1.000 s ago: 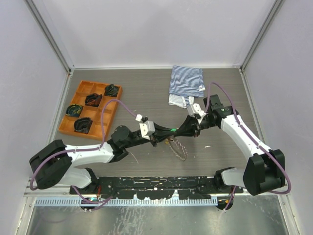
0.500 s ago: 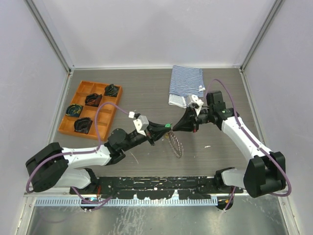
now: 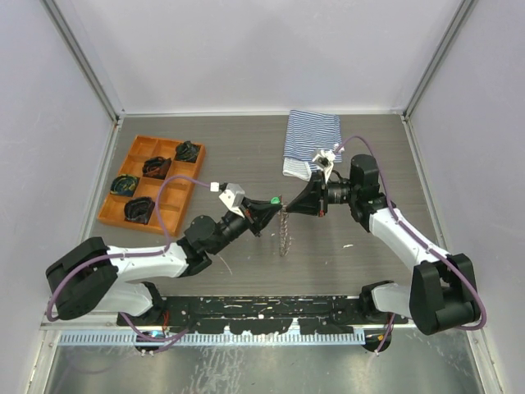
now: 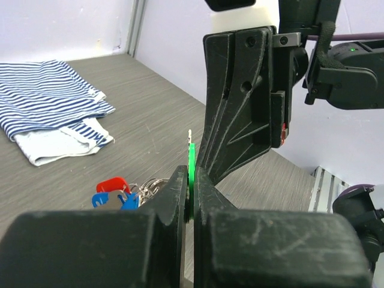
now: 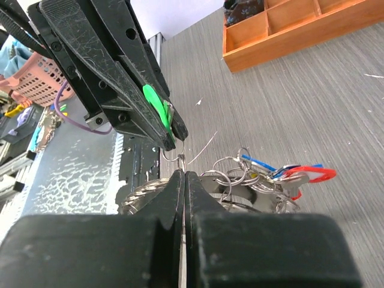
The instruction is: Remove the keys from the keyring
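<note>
My left gripper (image 3: 268, 208) is shut on a green key (image 3: 276, 199), held above the table at mid-scene. The key stands edge-on between the jaws in the left wrist view (image 4: 191, 171). My right gripper (image 3: 297, 204) faces it tip to tip and is shut on a small metal ring (image 5: 182, 158) of the keyring. That ring links to the green key (image 5: 157, 109). The braided cord (image 3: 284, 234) hangs down from the two grippers. Red and blue keys (image 5: 295, 174) on several small rings dangle beside the right jaws; they also show in the left wrist view (image 4: 111, 192).
An orange tray (image 3: 113, 212) with dark bundles stands at the left. A striped blue-white cloth (image 3: 312, 141) lies at the back, just behind the right arm. A small white scrap (image 3: 348, 245) lies on the table to the right.
Both grippers have shifted slightly back, still tip to tip. The braided cord hung at a slant and now hangs straight down.
</note>
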